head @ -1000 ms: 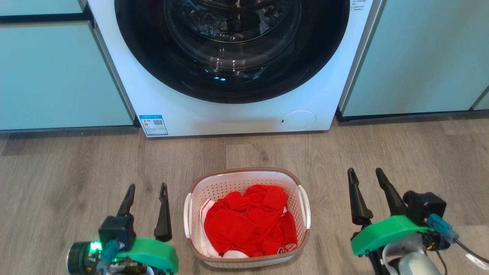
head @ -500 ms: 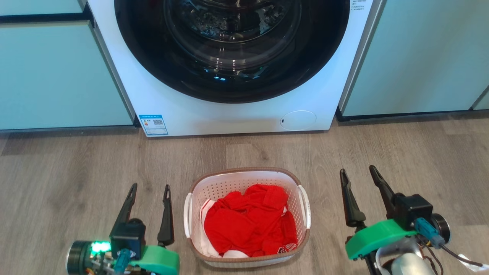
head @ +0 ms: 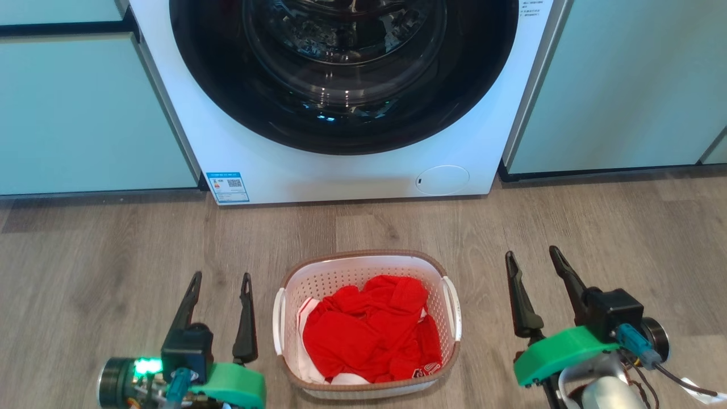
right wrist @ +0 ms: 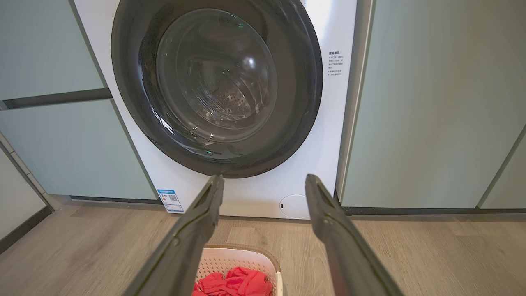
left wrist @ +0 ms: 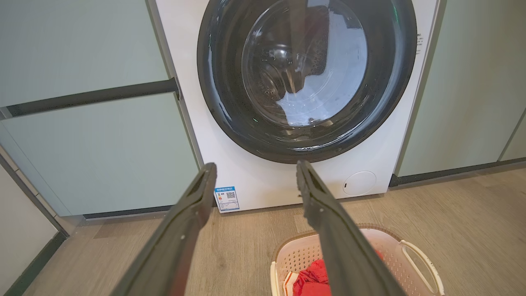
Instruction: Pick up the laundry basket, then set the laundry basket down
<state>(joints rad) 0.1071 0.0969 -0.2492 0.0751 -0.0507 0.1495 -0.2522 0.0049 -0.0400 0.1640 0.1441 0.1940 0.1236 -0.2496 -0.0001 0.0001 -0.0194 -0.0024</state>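
Flanking the laundry basket (head: 335, 278), both grippers hung empty over the floor (head: 113, 255).

Left gripper (head: 221, 275): 2 dark fingers spread wide, nothing between them, tips aimed at the washing machine (head: 352, 176). Its inner finger lay just beside the basket's left handle (head: 278, 321), with a narrow strip of floor between and no contact seen. In the left wrist view that finger crossed in front of the basket's far wall.

Right gripper (head: 531, 251): 2 fingers likewise parted, holding nothing. It stood farther out from the right handle (head: 456, 315) than the left gripper stood from its handle. A green housing (head: 559, 349) sat behind the fingers.

Basket: upright on the floor, midway between the grippers and in front of the washer, apart from it. Its brown rim ran around white perforated walls. Red clothing (head: 369, 329) was heaped inside, with white cloth showing at the heap's left and near edges.

Washer: dark round door (head: 341, 74) shut, blue label (head: 228, 187) at the lower left corner of its front, round cover (head: 442, 179) at the lower right. Pale green cabinets (head: 85, 113) stood on either side.
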